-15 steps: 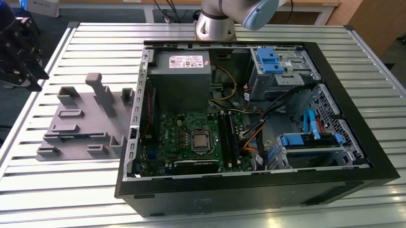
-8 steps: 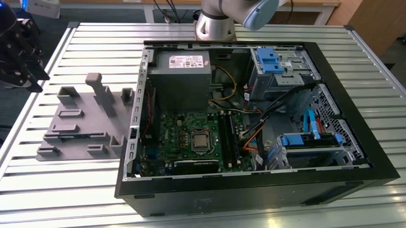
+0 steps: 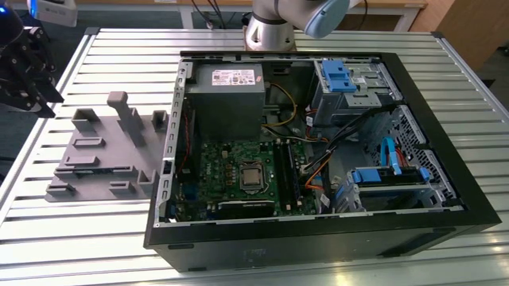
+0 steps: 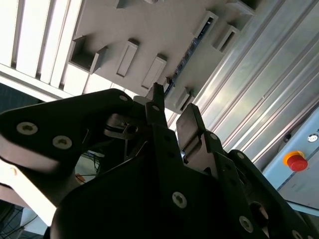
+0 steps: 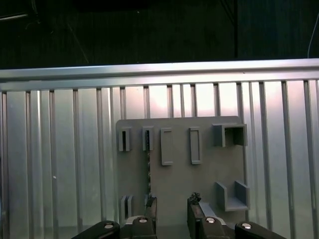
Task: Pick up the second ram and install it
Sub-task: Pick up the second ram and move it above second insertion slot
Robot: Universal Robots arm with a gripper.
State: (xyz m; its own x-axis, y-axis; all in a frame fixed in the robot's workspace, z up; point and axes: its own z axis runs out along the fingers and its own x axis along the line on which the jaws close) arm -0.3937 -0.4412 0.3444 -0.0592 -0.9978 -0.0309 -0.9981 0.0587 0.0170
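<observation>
1. Gripper point(image 5: 172, 201) hovers off the table's edge at the exterior view's left point(image 3: 28, 77). Its jaws are spread with an open gap and nothing between the fingers point(image 4: 187, 124).
2. Second ram point(image 5: 148, 169) stands on its long edge in the grey fixture point(image 5: 199, 179), just ahead of the fingertips. In both wrist views it reads as a thin dark strip running between slot blocks point(image 4: 187, 55). One finger lines up roughly with its near end; can't tell if they touch.
3. Handling guess: the stick is light, stiff and very thin. Chips and the contact edge are fragile, and the flat faces are a bit slick. Best hold looks like a pinch across the two flat faces near the middle of the exposed long edge, kept square so it doesn't tilt.
4. Fixture sits on the slatted table point(image 3: 104, 238) close to that same edge, bare slats beyond it to the table rim point(image 5: 159, 72).
5. Open computer case point(image 3: 445, 179) lies mid-table, right beside the fixture. Its long black motherboard slots point(image 3: 283, 170) sit beside the processor socket; can't tell what is in them.
</observation>
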